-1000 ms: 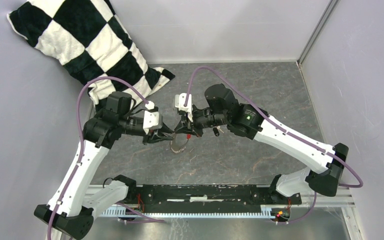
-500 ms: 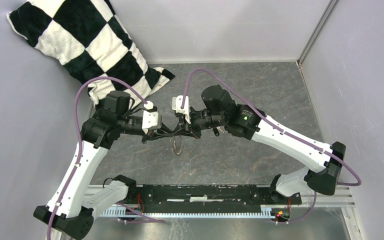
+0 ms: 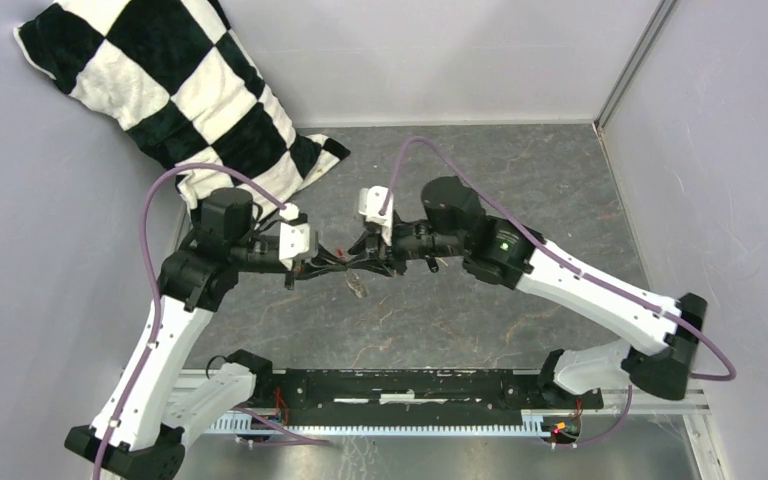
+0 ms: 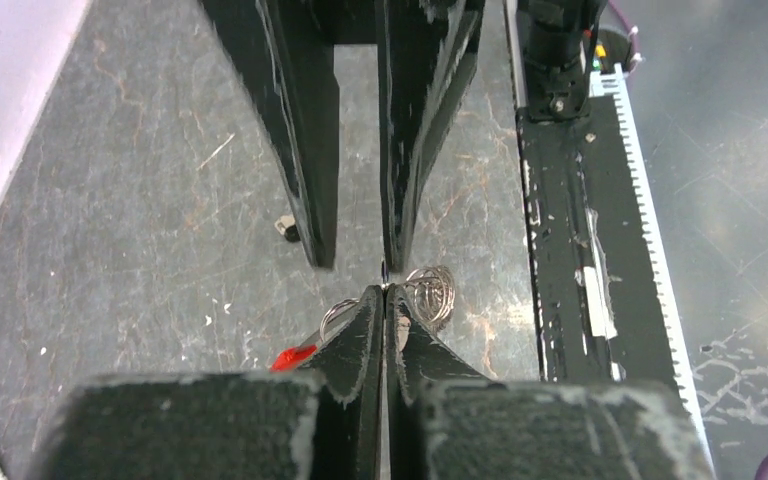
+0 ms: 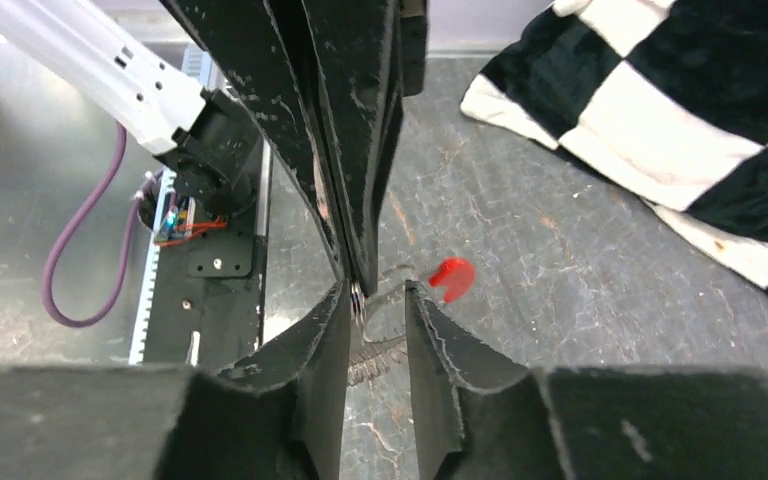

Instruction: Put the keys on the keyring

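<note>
Left wrist view: I see the keyring pinched in my left gripper's closed tips above the middle of the table. Its red tag dangles, and the key lies loose on the table beyond. My right gripper meets the left one tip to tip, fingers parted.

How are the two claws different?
The left claw is squeezed shut, pinching the keyring; the right claw has a gap between its fingers. From above, the left claw points right and the right claw points left. Both are black, with their tips nearly touching.

Even diffuse light, soft shadows; wrist foregrounds blurred.
</note>
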Motion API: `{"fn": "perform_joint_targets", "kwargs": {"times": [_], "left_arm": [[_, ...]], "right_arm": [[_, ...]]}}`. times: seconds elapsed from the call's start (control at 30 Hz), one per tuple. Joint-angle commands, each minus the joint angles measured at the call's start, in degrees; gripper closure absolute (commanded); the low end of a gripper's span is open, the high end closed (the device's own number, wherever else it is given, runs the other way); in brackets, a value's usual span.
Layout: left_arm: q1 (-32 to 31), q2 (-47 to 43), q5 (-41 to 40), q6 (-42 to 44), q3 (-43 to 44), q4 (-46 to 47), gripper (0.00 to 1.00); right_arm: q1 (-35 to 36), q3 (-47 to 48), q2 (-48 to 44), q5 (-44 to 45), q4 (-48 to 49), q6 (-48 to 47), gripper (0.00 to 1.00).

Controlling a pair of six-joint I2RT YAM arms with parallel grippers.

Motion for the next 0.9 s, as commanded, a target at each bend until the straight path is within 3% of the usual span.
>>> {"fn": "perform_joint_targets", "kwargs": {"times": [0.0,0.13,0.23,0.63,0.87], "left_arm": [[-0.06,-6.31,4.93,-19.52,-5.17,19.38,0.98],[-0.05,-9.77,6.73,-35.37,-8.20,35.61,0.98],[-0.07,-8.56,8.78,-41.39,-6.29,39.37,0.98],[-0.07,-8.21,10.24,-46.19,-4.90,43.37,0.98],[-0.05,-8.14,10.28,-46.35,-4.98,44.02,0.98]], "right_arm": [[-0.09,-8.15,-10.84,3.81,17.57,4.27,0.60],[-0.92,-11.66,-14.82,1.63,20.70,6.40,0.56],[-1.55,-13.60,-16.32,-0.31,23.69,7.81,0.56],[-2.86,-15.93,-15.75,-7.64,30.81,14.36,0.68],[-2.86,-16.68,-14.54,-9.30,33.40,16.83,0.69]]}}
